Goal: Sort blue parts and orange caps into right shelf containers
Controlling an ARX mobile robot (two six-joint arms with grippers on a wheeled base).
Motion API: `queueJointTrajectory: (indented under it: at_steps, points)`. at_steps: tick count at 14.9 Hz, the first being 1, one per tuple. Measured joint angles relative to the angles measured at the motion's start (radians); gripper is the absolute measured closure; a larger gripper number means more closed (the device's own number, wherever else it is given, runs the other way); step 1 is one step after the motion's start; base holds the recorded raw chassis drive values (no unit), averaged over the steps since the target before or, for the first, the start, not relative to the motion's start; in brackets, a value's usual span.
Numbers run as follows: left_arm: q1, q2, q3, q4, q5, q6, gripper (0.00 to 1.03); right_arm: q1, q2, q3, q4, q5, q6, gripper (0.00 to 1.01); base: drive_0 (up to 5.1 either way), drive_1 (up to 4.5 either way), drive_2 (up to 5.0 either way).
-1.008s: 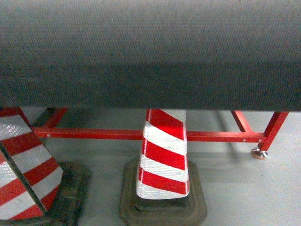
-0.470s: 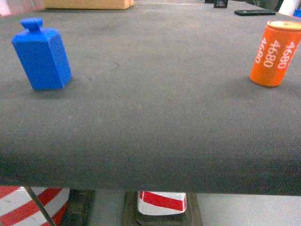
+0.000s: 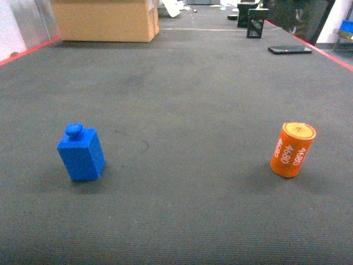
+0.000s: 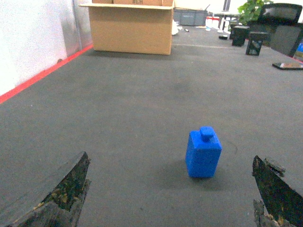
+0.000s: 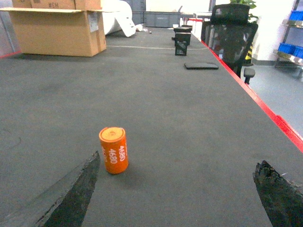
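Head view now looks down across the dark table (image 3: 182,83), where half a second ago its front edge and a striped cone below still showed. Both claws, left claw (image 4: 170,194) and right claw (image 5: 175,194), gape wide and empty, low over the near edge. Blue part (image 3: 81,153) stands near-left; orange cap (image 3: 292,149), marked "4680", stands near-right, upright.

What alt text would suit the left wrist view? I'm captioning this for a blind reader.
A blue part with a small knob on top stands upright on a dark grey table, ahead of the open left tool, whose two worn black fingers frame the bottom corners. A cardboard box sits at the far end.
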Motion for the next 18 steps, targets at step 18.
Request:
queueJointTrajectory:
  at_steps: [18]
  points:
    - [0.000,0.000,0.000,0.000,0.000,0.000,0.05,0.000,0.000,0.000,0.000,0.000,-0.001,0.03,0.0,0.00,0.0]
